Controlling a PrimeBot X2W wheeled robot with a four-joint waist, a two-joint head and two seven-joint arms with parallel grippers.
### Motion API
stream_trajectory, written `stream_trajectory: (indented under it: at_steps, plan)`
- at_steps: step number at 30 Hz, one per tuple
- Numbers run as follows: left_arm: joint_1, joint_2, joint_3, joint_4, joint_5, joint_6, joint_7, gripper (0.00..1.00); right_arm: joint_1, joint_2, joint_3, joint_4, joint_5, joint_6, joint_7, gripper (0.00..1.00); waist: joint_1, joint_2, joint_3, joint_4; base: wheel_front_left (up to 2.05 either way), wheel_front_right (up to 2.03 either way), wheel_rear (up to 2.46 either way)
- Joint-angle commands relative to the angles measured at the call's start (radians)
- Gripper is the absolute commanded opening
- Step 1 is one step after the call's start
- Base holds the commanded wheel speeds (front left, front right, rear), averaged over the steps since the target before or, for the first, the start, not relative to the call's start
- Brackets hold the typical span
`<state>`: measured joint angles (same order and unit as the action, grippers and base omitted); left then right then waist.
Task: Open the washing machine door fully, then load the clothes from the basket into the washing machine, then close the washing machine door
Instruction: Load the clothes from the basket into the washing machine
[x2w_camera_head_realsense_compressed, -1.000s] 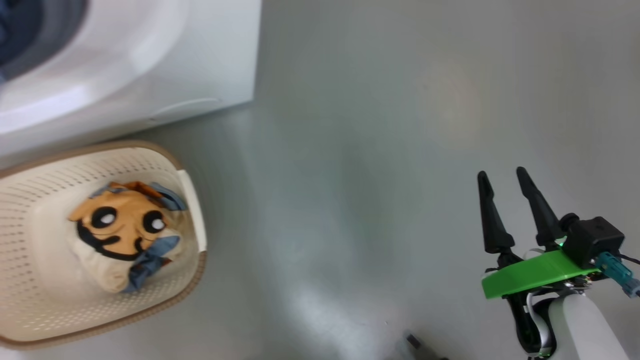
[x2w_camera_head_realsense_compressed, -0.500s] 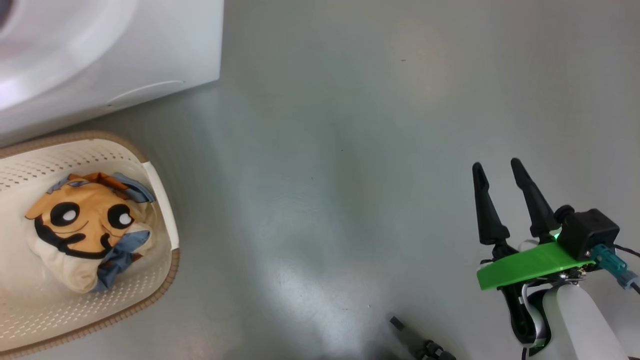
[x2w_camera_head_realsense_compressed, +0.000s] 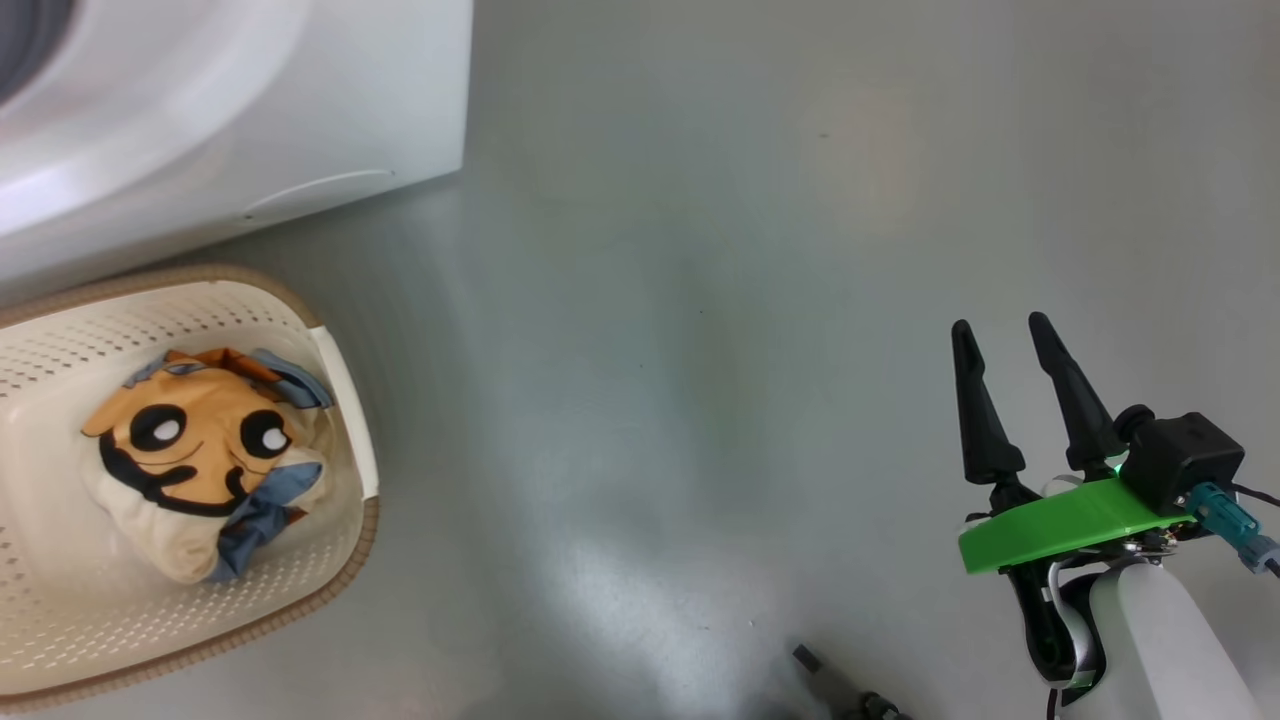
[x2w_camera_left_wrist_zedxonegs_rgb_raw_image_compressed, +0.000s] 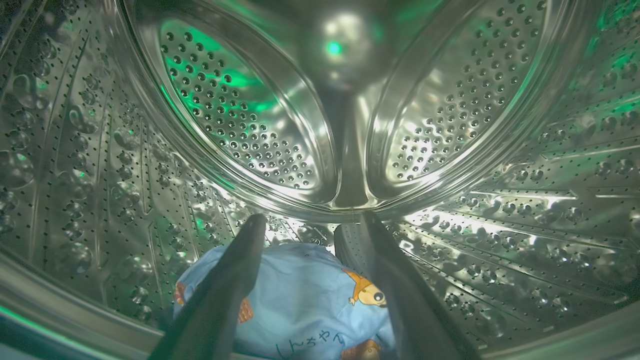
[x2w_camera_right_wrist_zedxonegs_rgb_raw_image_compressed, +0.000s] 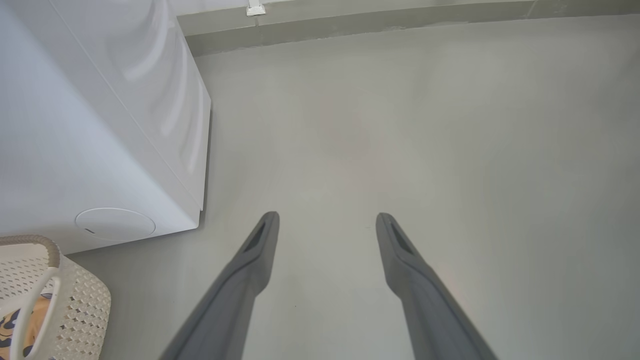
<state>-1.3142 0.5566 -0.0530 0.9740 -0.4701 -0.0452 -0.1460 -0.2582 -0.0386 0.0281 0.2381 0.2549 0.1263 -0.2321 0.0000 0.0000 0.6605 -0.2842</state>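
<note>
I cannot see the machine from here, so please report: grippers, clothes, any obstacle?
Left gripper open inside drum, over blue garment. Right gripper open, over floor. Orange garment in basket, not yet loaded. No obstacle seen.

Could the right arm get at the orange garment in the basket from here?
Probably, with a long cross-body reach: the right gripper is open over bare floor, and the orange garment lies uncovered on top in the open basket, well to its left.
</note>
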Motion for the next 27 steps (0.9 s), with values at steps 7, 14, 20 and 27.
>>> stream_trajectory:
  at_steps: [7,14,20,27]
  plan:
    - [0.094,-0.004,-0.009,0.021,-0.007,0.0,-0.074,1.0,0.014,-0.012,-0.02,-0.024,-0.021,0.004,0.0,1.0,0.0,0.0,-0.054,0.039,0.0,0.0,0.0]
    - [0.242,-0.062,-0.005,-0.023,-0.009,0.026,-0.11,1.0,0.026,-0.012,-0.054,-0.039,-0.046,0.004,0.018,1.0,0.0,0.0,-0.117,0.078,0.0,0.0,0.0]
    - [0.429,-0.133,0.034,-0.187,-0.011,0.052,-0.115,1.0,0.055,-0.012,-0.081,-0.06,-0.074,0.004,0.042,1.0,0.0,0.0,-0.185,0.124,0.0,0.0,0.0]
    - [0.704,-0.23,0.057,-0.451,0.036,0.096,-0.116,1.0,0.094,-0.012,-0.1,-0.093,-0.11,0.004,0.079,1.0,0.0,0.0,-0.271,0.179,0.0,0.0,0.0]
